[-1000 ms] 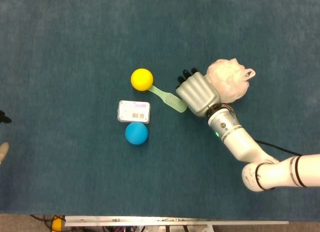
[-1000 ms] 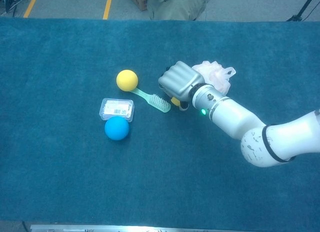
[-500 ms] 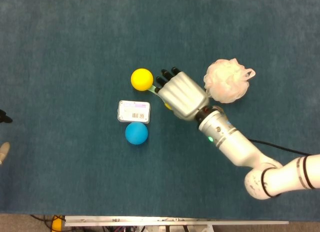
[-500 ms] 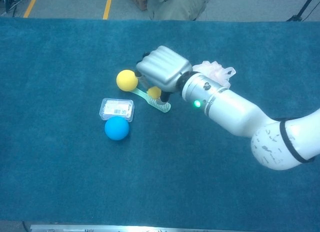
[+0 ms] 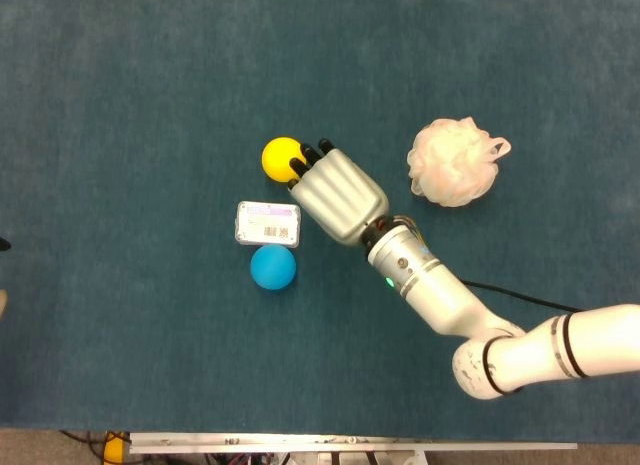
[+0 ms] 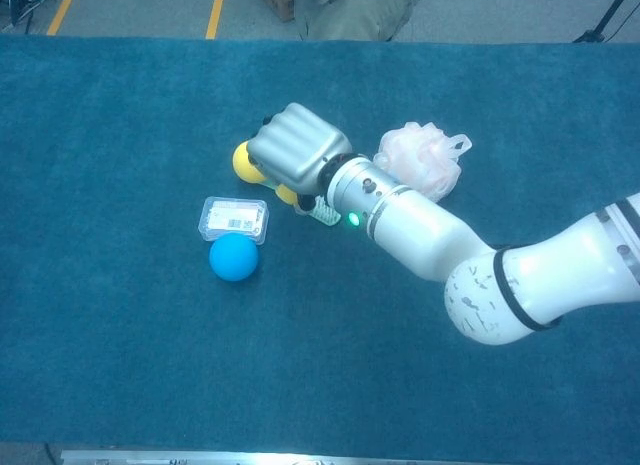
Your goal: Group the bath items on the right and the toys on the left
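Toothbrush (image 6: 322,211) is what I am after, I judge: my right hand (image 5: 335,192) hangs palm-down right over it, so the head view hides it entirely and the chest view shows only its bristled end poking out beneath my palm. My fingertips (image 5: 305,157) reach to the edge of the yellow ball (image 5: 279,156); whether they are curled on the handle or just draped over it I cannot tell. The pink bath pouf (image 5: 455,163) already sits well to the right; the blue ball (image 5: 272,267) and small plastic box (image 5: 267,223) lie just left of my hand. Next I need a sure pinch on the handle without nudging the yellow ball, then a lift toward the pouf. My left hand is out of sight but for its tips at the left edge of the head view.
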